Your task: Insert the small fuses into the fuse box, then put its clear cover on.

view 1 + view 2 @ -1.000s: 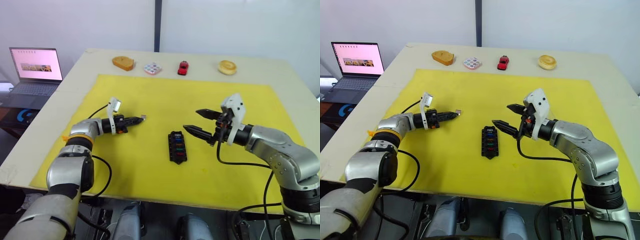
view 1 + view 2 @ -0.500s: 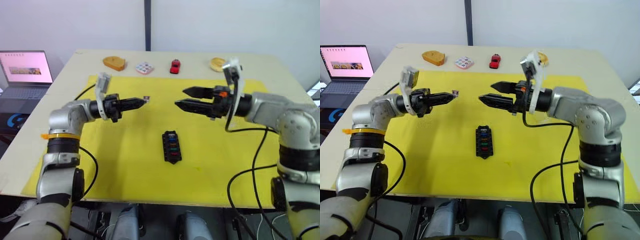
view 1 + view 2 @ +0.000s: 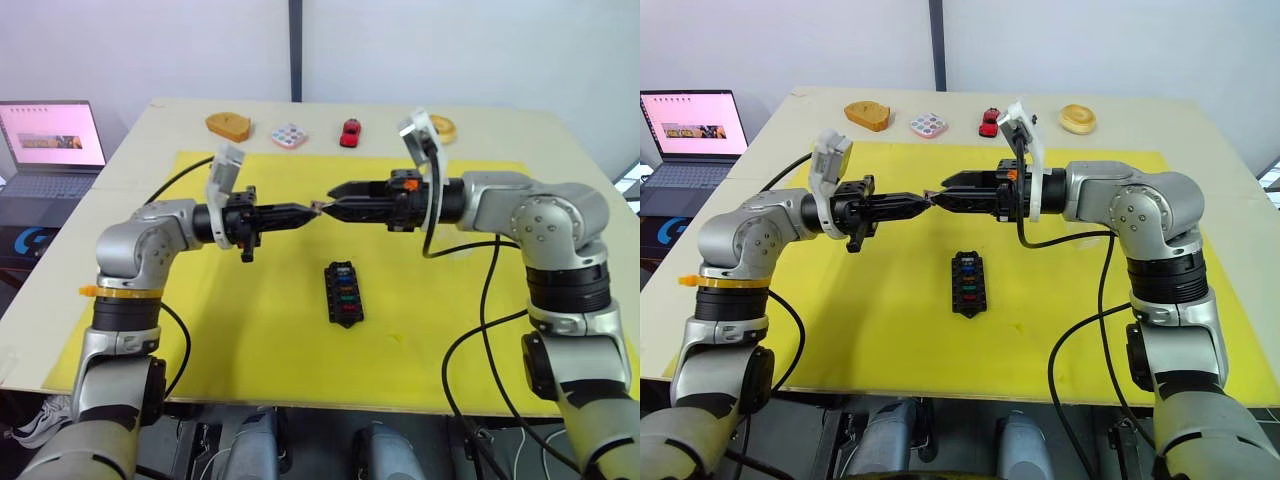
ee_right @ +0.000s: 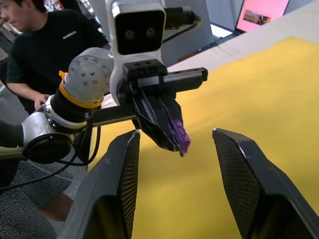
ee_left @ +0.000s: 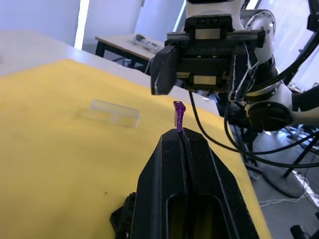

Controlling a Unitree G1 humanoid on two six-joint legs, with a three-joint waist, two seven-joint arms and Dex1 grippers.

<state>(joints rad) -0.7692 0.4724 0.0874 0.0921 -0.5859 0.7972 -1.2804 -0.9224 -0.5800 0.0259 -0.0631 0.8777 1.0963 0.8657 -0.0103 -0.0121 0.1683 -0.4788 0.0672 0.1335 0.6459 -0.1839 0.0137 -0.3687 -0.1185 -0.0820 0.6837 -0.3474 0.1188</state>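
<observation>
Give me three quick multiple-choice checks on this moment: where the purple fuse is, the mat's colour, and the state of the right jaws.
1. Where is the purple fuse?
A. Seated in the fuse box
B. Pinched at the tip of the left gripper
C. Lying on the mat

2. What colour is the mat under the fuse box?
A. Yellow
B. Blue
C. White

3. How do the right gripper's jaws stand?
A. Shut on the fuse
B. Shut on nothing
C. Open, one on each side of the fuse

Answers:
1 B: the left gripper holds it upright at its shut tips, above the mat.
2 A: the mat is plainly yellow.
3 C: the right wrist view shows a wide gap between them.
</observation>
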